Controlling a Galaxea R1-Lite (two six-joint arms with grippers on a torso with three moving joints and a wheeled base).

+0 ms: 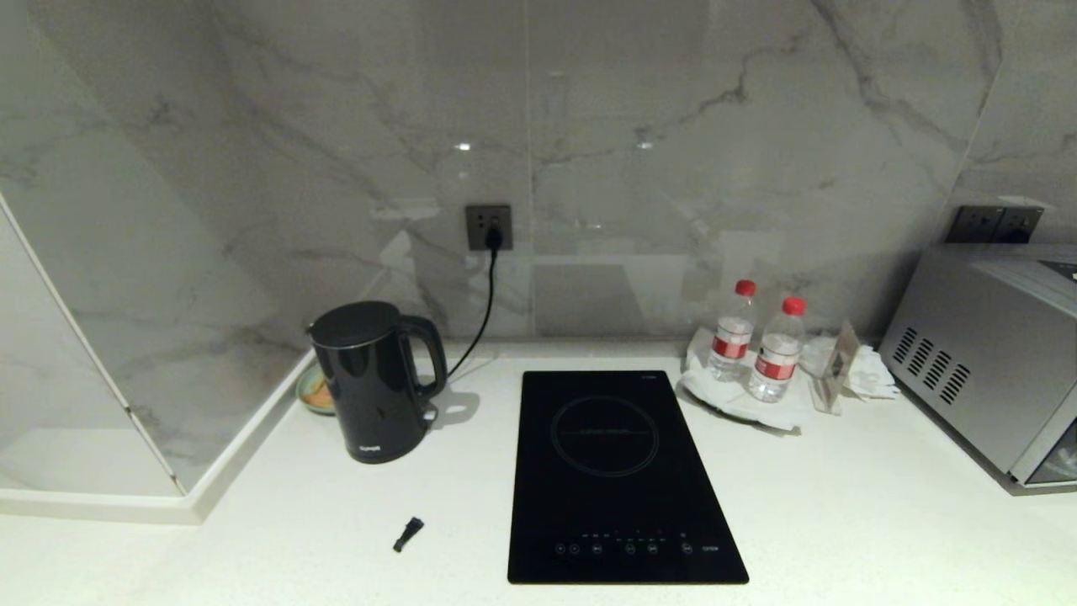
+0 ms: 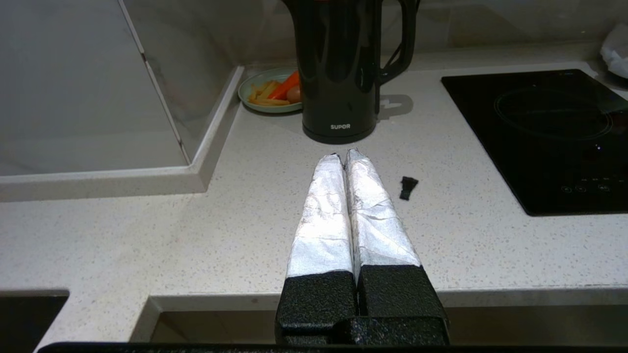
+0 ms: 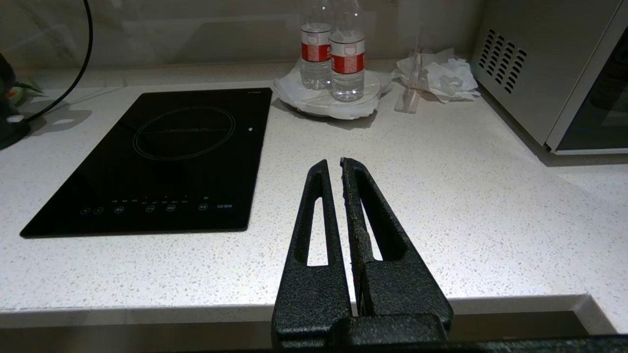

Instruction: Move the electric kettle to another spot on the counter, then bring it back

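Observation:
The electric kettle [image 1: 374,383] [image 2: 343,68], tall and glossy black with a loop handle on its right side, stands upright at the back left of the white speckled counter [image 1: 841,522] [image 2: 147,230], near the corner upstand. My left gripper [image 2: 342,155], its fingers wrapped in silver tape, is shut and empty at the counter's front edge, pointing at the kettle's bottom with a gap of bare worktop between. My right gripper [image 3: 333,163] is shut and empty too, at the front edge right of the cooktop. Neither arm appears in the head view.
A black glass cooktop [image 1: 618,471] lies in the middle. A small black piece [image 1: 408,534] [image 2: 407,186] lies in front of the kettle. A green dish of food [image 2: 267,90] sits behind the kettle. Two water bottles [image 1: 761,341] stand on a tray; a microwave [image 1: 984,353] is at the right.

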